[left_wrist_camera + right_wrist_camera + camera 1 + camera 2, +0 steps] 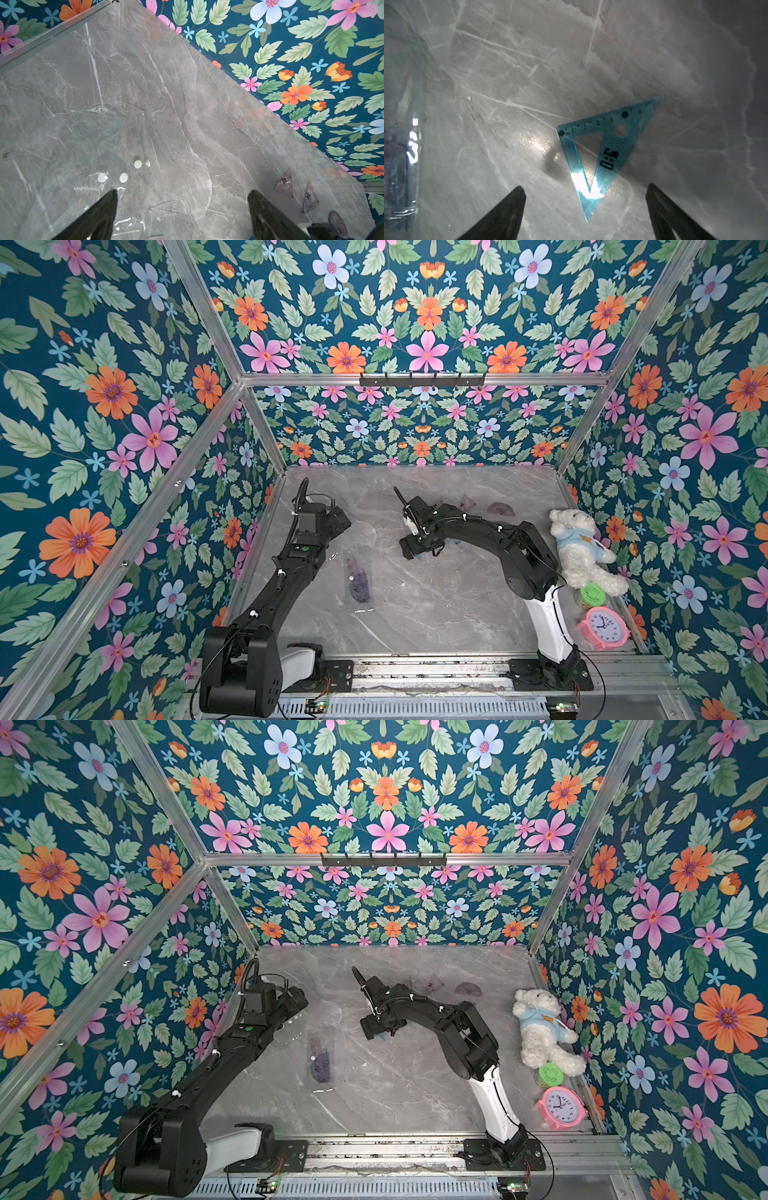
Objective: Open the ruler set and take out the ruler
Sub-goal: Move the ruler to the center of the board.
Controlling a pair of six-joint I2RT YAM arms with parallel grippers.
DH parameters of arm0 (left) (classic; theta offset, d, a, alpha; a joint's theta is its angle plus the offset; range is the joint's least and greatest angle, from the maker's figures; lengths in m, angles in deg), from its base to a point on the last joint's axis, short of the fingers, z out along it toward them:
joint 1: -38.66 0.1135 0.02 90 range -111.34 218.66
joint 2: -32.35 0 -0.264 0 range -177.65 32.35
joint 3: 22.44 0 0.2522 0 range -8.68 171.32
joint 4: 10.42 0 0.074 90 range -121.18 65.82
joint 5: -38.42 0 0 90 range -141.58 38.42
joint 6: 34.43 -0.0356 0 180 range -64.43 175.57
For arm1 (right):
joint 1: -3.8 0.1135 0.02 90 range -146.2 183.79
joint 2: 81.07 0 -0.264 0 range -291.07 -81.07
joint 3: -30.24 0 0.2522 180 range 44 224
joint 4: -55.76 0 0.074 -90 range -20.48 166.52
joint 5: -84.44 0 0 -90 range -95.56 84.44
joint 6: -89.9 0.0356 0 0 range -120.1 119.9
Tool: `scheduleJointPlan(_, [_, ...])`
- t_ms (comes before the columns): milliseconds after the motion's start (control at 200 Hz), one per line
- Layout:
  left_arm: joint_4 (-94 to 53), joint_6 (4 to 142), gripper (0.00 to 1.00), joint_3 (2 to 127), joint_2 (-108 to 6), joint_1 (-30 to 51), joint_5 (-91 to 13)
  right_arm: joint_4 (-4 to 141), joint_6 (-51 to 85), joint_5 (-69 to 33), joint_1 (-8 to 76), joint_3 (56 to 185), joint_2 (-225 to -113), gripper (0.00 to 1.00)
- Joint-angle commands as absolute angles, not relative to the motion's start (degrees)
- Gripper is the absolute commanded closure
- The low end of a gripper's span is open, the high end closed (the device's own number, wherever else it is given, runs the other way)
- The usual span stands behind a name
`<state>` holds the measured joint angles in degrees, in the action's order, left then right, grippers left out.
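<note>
The ruler set is a clear plastic pouch [359, 581] with purple pieces inside, lying flat on the grey marble table [436, 605] in both top views; its edge also shows in the right wrist view as the pouch [404, 166]. A teal triangular ruler [593, 149] lies loose on the table. My right gripper [585, 186] hangs open just above it, and neither of the fingers [508, 212] touches it. In a top view only a teal tip [419, 557] peeks out under the right gripper [417, 551]. My left gripper [182, 207] is open and empty near the left wall, above a clear pouch flap [170, 209].
A purple triangle [467, 502] and a purple protractor [500, 509] lie at the back of the table. A white teddy bear [582, 547], a green-lidded jar [592, 595] and a pink alarm clock [604, 628] line the right edge. Flowered walls enclose the table.
</note>
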<state>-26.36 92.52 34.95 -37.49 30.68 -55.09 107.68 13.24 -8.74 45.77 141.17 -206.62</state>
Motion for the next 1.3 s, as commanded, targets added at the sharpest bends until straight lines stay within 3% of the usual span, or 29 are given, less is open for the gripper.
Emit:
scheduleJointPlan(0, [-26.5, 92.4, 0.01, 35.1, -37.5, 30.8, -55.1, 109.8, 12.0, -6.3, 46.2, 142.1, -207.7, 0.08])
scheduleJointPlan(310, [-26.4, 92.2, 0.01, 35.0, -37.5, 30.8, -55.1, 111.5, 14.2, -0.4, 46.2, 143.5, -209.9, 0.22])
scheduleJointPlan(580, [-26.1, 92.2, 0.01, 34.7, -38.0, 30.9, -54.8, 111.5, 15.1, 1.3, 46.2, 142.9, -209.7, 0.48])
scheduleJointPlan(805, [-25.9, 92.4, 0.01, 34.4, -37.9, 30.9, -54.8, 111.2, 15.6, 2.2, 46.0, 141.8, -209.2, 0.6])
scheduleJointPlan(1295, [-25.5, 92.8, 0.01, 34.3, -37.8, 30.9, -53.8, 108.6, 16.2, 2.4, 40.8, 133.3, -204.1, 0.61])
